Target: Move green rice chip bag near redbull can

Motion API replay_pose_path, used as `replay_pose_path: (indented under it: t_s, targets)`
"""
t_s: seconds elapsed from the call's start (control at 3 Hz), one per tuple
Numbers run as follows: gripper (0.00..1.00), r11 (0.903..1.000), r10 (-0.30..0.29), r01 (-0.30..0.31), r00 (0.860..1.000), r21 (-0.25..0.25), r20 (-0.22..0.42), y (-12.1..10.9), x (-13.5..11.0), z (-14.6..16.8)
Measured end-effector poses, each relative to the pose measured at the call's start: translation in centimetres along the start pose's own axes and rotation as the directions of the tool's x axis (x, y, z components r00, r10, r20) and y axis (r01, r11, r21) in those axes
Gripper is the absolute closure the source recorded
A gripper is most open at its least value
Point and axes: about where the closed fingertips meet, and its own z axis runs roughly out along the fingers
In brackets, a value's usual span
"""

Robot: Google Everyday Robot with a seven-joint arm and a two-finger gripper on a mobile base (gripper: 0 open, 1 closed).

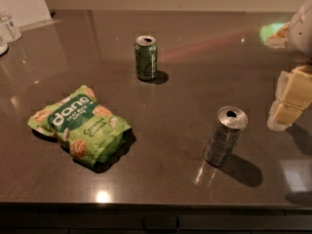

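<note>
White "dang" and "Coconut Crunch" are printed on the green rice chip bag (79, 126), well apart from the gripper (290, 100) at the right edge. Nothing can be read on the redbull can (225, 136).

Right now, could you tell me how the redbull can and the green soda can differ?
The redbull can is silver-grey with dark bands; the green soda can is green. The redbull can stands near the front right; the green soda can farther back. Both stand upright. The gripper sits at the right edge, touching neither.
</note>
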Motion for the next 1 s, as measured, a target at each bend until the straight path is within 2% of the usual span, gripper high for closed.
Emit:
replay_pose_path:
  t_s: [0.33, 0.67, 1.0]
  targets:
    - [0.0, 1.0, -0.001, 0.001, 1.0, -0.006, 0.013, 0.0, -1.0, -0.2]
    - [0.0, 0.9995, -0.005, 0.007, 0.999, -0.03, 0.048, 0.0, -3.8, -0.5]
    - [0.0, 0.9975, -0.014, 0.019, 0.997, -0.068, 0.076, -0.1, -7.7, 0.0]
